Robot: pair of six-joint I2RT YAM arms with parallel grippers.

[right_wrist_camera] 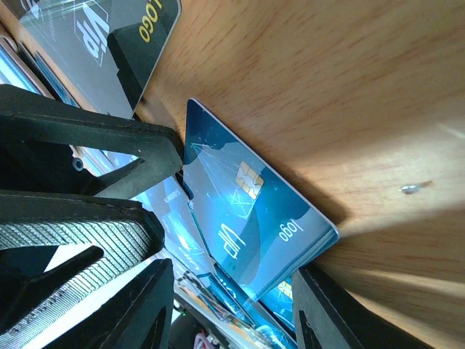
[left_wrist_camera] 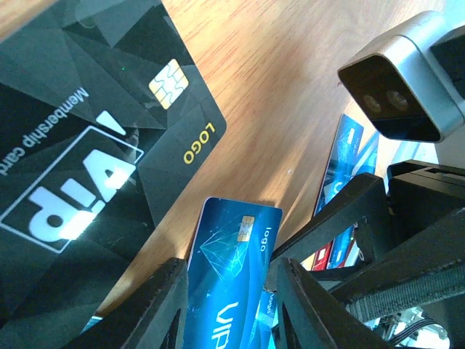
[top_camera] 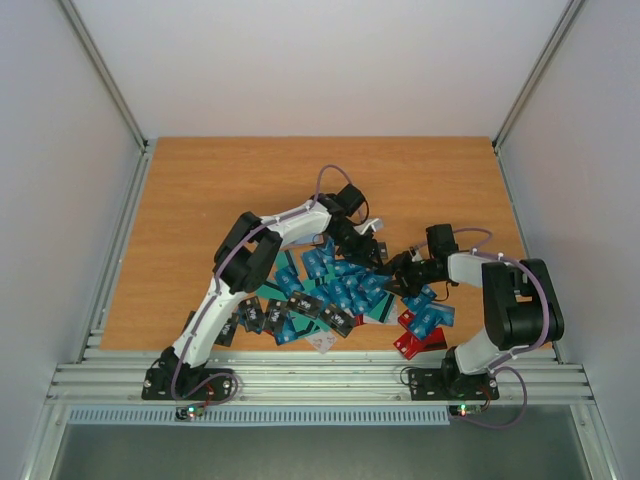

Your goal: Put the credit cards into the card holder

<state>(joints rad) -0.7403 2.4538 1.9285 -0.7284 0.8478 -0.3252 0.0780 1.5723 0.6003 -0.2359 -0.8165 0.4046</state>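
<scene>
Not yet pinching blue card (left_wrist_camera: 236, 233) by its long edges: left gripper (left_wrist_camera: 231, 291) is part open around it. Right gripper (right_wrist_camera: 232, 273) is straddling it, grip unclear. Card is probably thin, stiff, slick, so edges suit.

Site reads as a robotics lab test cell. A wooden table top (top_camera: 250, 190) is boxed in on three sides by plain white panels (top_camera: 330, 60) set in aluminium profile struts (top_camera: 105, 75). Slotted aluminium rails (top_camera: 320, 380) run along the near edge. The left arm (top_camera: 205, 320) and right arm (top_camera: 515, 300) are bolted to them side by side. Loose cabling (top_camera: 176, 375) loops round the bases, where small status lights (top_camera: 190, 411) glow. A camera module (left_wrist_camera: 403, 80) rides on one wrist. The credit cards (top_camera: 340, 290) heaped between the arms carry placeholder print: "VIP", "LOGO", "Membership card". Bare rig hardware, staged props.
</scene>
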